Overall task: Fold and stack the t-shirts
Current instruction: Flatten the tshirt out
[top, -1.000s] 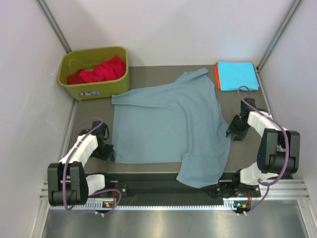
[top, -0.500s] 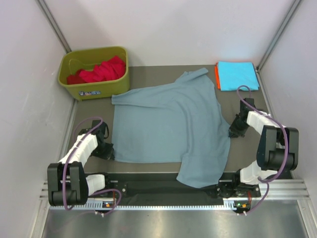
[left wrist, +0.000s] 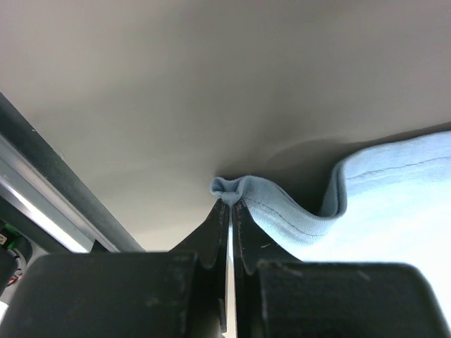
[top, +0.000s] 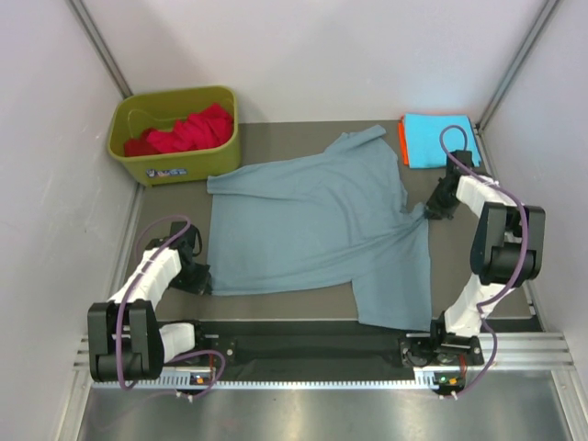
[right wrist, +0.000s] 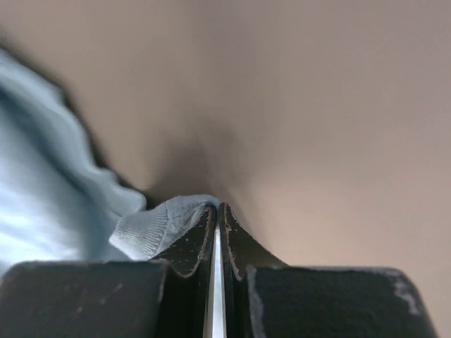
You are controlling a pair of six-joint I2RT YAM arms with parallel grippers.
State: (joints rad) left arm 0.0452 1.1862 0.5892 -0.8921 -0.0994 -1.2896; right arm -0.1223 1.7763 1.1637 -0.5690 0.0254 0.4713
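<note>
While the grey-brown table (top: 294,138) lay between pale walls (top: 322,55), my left gripper (left wrist: 227,205) was clenched on a stitched edge fold of the grey-blue t-shirt (top: 312,230), and my right gripper (right wrist: 217,210) was pinched tight on another edge. The shirt spread between both jaws, its body right of the left pair and left of the right pair. The folded cyan t-shirt (top: 439,140) lay just beyond the right jaws.

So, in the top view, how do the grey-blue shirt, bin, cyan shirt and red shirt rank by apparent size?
1. grey-blue shirt
2. bin
3. cyan shirt and red shirt: about alike; the red one lies bunched in the bin.
</note>
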